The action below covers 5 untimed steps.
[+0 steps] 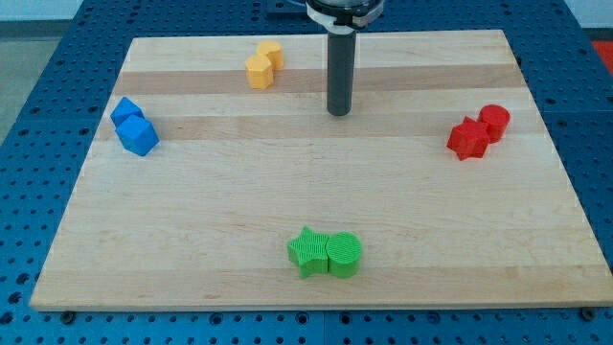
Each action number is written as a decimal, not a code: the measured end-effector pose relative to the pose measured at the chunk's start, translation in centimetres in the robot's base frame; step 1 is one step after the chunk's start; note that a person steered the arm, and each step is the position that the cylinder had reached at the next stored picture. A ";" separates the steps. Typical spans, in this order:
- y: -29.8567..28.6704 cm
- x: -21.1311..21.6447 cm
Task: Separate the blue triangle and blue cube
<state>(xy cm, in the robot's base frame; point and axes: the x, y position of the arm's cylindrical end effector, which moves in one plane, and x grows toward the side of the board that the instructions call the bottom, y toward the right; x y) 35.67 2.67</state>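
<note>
Two blue blocks sit touching near the board's left edge: the blue triangle [125, 112] is the upper one and the blue cube [139, 135] lies just below and right of it. My tip [339, 111] rests on the board near the top centre, far to the right of both blue blocks and touching no block.
Two yellow blocks [262, 64] touch at the top, left of my tip. A red star [468, 138] and red cylinder [494, 122] touch at the right. A green star [306, 251] and green cylinder [344, 254] touch near the bottom centre. The wooden board [287, 182] lies on a blue perforated table.
</note>
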 end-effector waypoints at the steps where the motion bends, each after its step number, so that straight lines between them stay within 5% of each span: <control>1: 0.0 0.0; 3: -8.3 4.2; 5: -10.6 5.0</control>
<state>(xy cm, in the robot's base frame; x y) 40.71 -7.95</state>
